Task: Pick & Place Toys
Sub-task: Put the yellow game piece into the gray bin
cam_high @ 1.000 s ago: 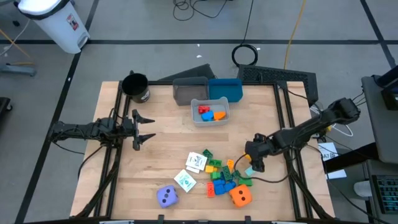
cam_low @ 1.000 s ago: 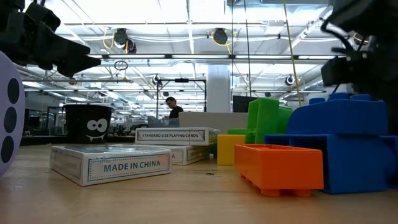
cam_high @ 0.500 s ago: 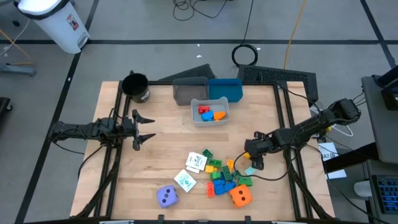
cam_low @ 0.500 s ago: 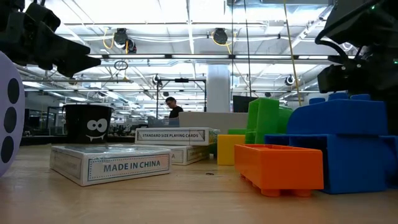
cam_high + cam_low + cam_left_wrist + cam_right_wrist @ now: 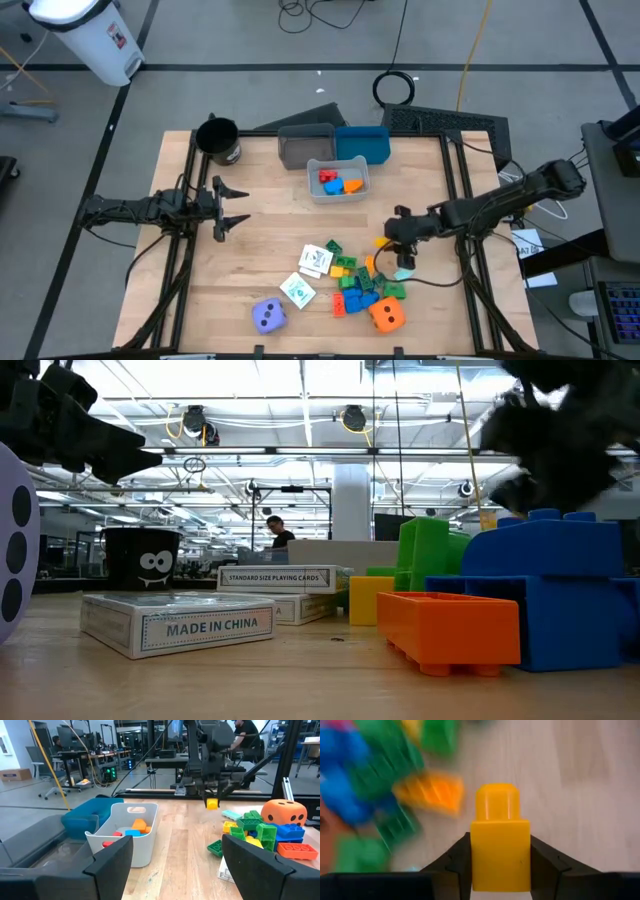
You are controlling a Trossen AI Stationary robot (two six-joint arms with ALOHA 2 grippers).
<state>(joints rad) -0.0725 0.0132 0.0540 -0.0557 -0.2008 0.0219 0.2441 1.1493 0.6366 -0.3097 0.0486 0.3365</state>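
Observation:
A pile of small building blocks (image 5: pixel 362 283) lies on the table's near right part, with an orange die (image 5: pixel 387 316), a purple die (image 5: pixel 269 316) and white cards (image 5: pixel 316 260) beside it. Just beyond the pile's far edge, my right gripper (image 5: pixel 392 242) is shut on a yellow block (image 5: pixel 500 850), which also shows in the left wrist view (image 5: pixel 212 803). My left gripper (image 5: pixel 228 208) waits open at the table's left, with nothing between its fingers. My right gripper pinches the yellow block by two opposite side faces (image 5: pixel 476 862), one dark finger (image 5: pixel 455 862) on each side. The fingers point down from above. The block hangs below them, clear of the table, its single stud (image 5: pixel 497 800) pointing away from the gripper.
A white bin (image 5: pixel 337 190) at the table's far middle holds red, orange and blue blocks. Behind it stand a grey bin (image 5: pixel 305 148) and a blue bin (image 5: pixel 362 143). A black cup (image 5: pixel 218 140) stands at the far left corner.
My right gripper has shut on the yellow block at the pile's right side. It has then risen with the block and gone a little toward the far edge, lifting the block clear of the pile.

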